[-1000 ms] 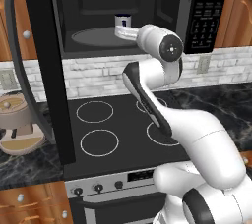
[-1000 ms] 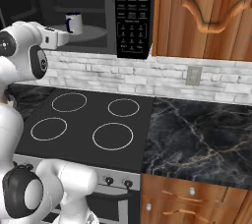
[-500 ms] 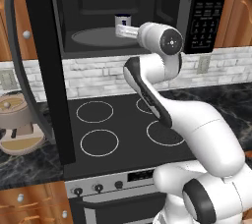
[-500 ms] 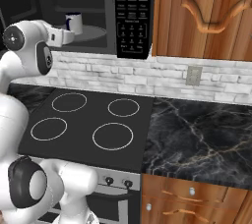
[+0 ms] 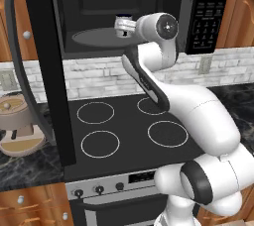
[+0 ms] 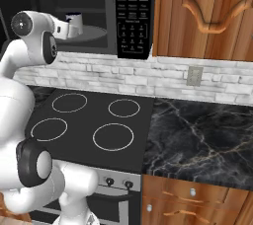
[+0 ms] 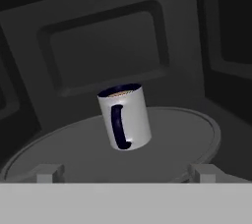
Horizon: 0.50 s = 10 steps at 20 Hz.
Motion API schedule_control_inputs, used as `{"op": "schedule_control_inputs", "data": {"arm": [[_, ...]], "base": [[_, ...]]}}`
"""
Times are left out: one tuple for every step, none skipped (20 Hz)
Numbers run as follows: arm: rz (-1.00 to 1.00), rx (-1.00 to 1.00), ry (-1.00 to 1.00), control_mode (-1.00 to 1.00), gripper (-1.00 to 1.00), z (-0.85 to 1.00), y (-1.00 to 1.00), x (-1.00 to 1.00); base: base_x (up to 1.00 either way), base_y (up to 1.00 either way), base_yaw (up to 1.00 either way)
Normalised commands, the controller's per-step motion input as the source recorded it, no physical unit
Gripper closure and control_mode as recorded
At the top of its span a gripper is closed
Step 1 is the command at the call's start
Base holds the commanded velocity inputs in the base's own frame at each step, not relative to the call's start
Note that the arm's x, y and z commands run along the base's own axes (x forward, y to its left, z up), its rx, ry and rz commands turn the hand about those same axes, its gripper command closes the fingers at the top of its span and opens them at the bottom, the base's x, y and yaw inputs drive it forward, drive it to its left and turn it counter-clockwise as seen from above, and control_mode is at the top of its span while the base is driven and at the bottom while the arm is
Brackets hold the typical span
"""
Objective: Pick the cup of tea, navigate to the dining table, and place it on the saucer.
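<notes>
**Reaching into the microwave for the tea**

The pincer (image 7: 126,174) is hovering wide open and empty at the microwave (image 5: 149,12) mouth. The cup of tea (image 7: 125,117) is sitting upright on the round turntable (image 7: 187,139) inside, handle facing the hand. The fingers should be straddling the cup's body, staying level to avoid spilling. The open door (image 5: 42,66) on the left and the cavity walls are crowding the approach; the stove (image 5: 129,131) is lying below.

Open microwave (image 5: 129,12) ahead of the jaws, grey round turntable (image 7: 162,144) just beyond them, black cooktop (image 5: 124,126) with four ring burners below, dark marbled counter (image 6: 197,140) off to one side, what may be a small appliance (image 5: 17,126) far opposite.
</notes>
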Motion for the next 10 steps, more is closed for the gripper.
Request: {"op": "schedule_control_inputs", "data": {"arm": [[0.00, 0.00, 0.00, -1.00, -1.00, 0.13, 0.00, 0.00], [0.00, -0.03, -0.01, -1.00, -1.00, 0.15, 0.08, 0.00], [0.00, -0.05, -0.03, -1.00, -1.00, 0.14, 0.16, 0.00], [0.00, -0.05, -0.02, -1.00, -1.00, 0.17, 0.15, 0.00], [0.00, -0.07, -0.02, -1.00, -1.00, 0.17, 0.21, 0.01], [0.00, -0.08, -0.01, -1.00, -1.00, 0.16, 0.25, 0.01], [0.00, -0.08, 0.00, -1.00, -1.00, 0.16, 0.28, 0.02], [0.00, -0.10, 0.00, -1.00, -1.00, 0.11, 0.30, 0.11], [-0.04, -0.10, 0.00, -1.00, -1.00, 0.04, 0.34, 0.24], [-0.05, -0.10, 0.00, -1.00, -1.00, 0.00, 0.33, 0.24]], "base": [[0.00, 0.00, 0.00], [0.00, 0.00, 0.00], [0.00, 0.00, 0.00], [0.00, 0.00, 0.00], [0.00, 0.00, 0.00], [0.00, 0.00, 0.00], [0.00, 0.00, 0.00], [0.00, 0.00, 0.00], [0.00, 0.00, 0.00], [0.00, 0.00, 0.00]]}}
